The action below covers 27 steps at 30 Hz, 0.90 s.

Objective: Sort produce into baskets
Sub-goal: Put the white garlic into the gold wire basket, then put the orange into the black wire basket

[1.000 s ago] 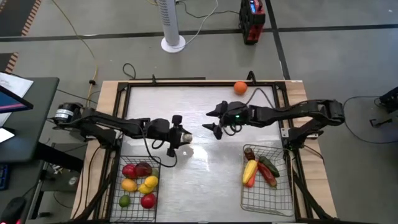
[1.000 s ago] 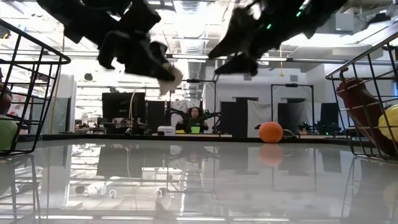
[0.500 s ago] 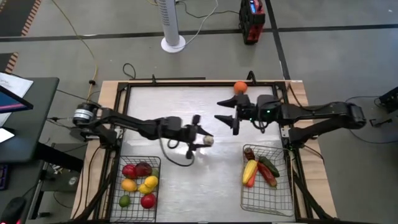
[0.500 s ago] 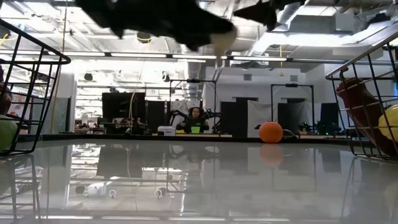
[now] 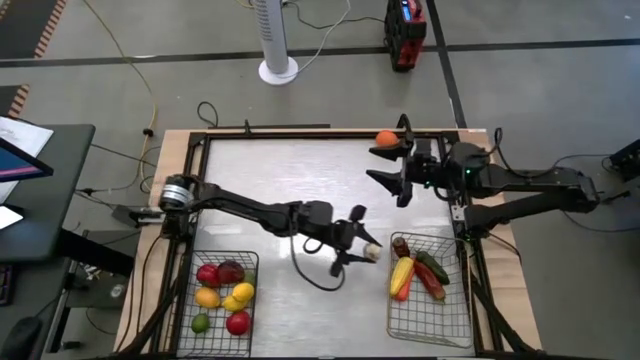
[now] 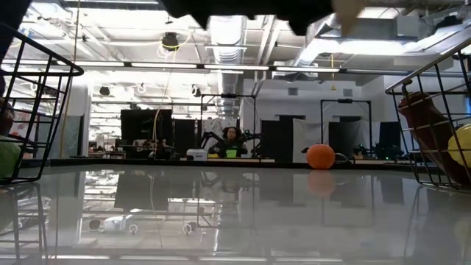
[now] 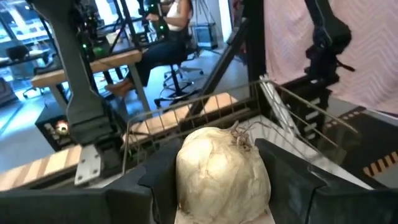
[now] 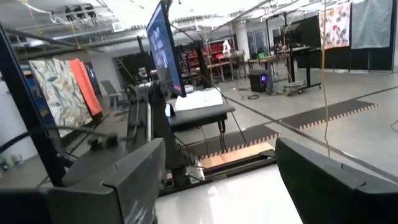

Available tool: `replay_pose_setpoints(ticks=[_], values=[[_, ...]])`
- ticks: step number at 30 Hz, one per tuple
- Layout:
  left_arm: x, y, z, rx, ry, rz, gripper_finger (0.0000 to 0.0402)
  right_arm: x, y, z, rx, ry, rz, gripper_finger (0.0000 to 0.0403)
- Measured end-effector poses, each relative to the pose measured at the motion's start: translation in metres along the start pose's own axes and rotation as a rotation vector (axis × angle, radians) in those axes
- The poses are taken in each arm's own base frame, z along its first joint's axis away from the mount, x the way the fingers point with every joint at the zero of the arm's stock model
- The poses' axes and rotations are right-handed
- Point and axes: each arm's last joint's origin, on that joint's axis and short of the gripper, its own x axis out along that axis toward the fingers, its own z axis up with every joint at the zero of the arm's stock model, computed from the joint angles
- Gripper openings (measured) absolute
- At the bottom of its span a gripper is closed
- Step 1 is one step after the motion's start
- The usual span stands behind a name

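Your left gripper [image 5: 368,251], clamped on the garlic [image 5: 371,253], nears the right basket [image 5: 455,318].
Next, carry it over and release; right gripper [image 5: 392,165] waits open, empty.

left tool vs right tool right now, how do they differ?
The left tool is shut on the garlic; the right tool is open and empty. The left tool reaches across to the edge of the right basket; the right tool sits at the table's far right edge, near the orange. Both are off the tabletop.
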Motion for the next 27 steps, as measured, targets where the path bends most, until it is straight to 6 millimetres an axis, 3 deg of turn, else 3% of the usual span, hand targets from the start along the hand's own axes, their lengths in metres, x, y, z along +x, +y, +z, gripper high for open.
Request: replay_pose_setpoints(ticks=[7, 13, 18, 27], values=[[0.048, 0.012, -0.008, -0.038, -0.029, 0.009, 0.0176, -0.008, 0.000, 0.005, -0.002, -0.009, 0.002, 0.0331], [0.076, 0.015, -0.017, -0.110, -0.057, -0.074, 0.0176, -0.014, 0.000, 0.008, -0.013, -0.016, 0.002, 0.0331], [0.085, 0.014, -0.024, -0.192, -0.032, -0.105, 0.0187, -0.013, -0.001, 0.007, -0.016, -0.004, 0.000, 0.0331], [0.085, 0.016, -0.029, -0.157, 0.026, -0.100, 0.0294, -0.011, -0.003, 0.003, -0.014, 0.011, -0.063, 0.0331]])
